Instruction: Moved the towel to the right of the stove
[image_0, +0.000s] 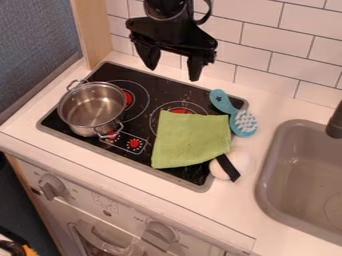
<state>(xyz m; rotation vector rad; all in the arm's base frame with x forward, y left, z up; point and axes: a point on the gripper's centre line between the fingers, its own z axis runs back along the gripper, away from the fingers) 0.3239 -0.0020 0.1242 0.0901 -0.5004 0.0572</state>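
We're at the pick-up step, towel yet to be grasped.
Our gripper (174, 73) hangs open and empty above the back of the stove (120, 74); the green towel (190, 139) lies flat over the stove's right half, below the gripper and nearer the stove's front. Next, we judge, we should come forward and down, pinch the cloth, lift it, and carry it right of the stove.

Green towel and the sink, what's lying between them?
In the camera view, the blue brush and a whitish round item with a black strap lie between the towel and the sink.
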